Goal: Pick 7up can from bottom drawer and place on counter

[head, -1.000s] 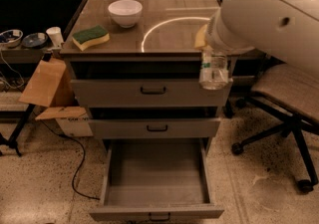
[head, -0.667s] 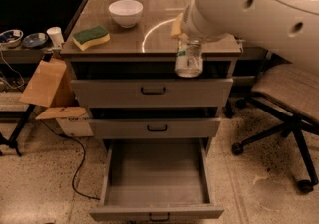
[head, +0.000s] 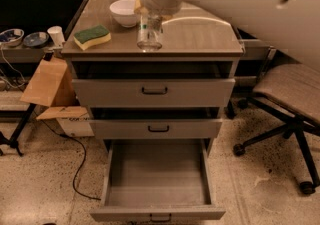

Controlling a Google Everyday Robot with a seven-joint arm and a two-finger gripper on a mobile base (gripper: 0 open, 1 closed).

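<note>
The 7up can (head: 150,36) is held upright at the near edge of the bench (head: 200,36), pinched at its top by the claw (head: 150,19), which is closed on it from above. Whether its base is touching the surface cannot be told. It is kept upright, apparently to be stood down, right of the green sponge (head: 92,36) and just near of the white bowl (head: 124,11). The bottom drawer (head: 157,176) is left pulled out and empty. Compared with a second earlier, the can is found farther left and farther in, no longer hung before the top drawer (head: 152,91).
</note>
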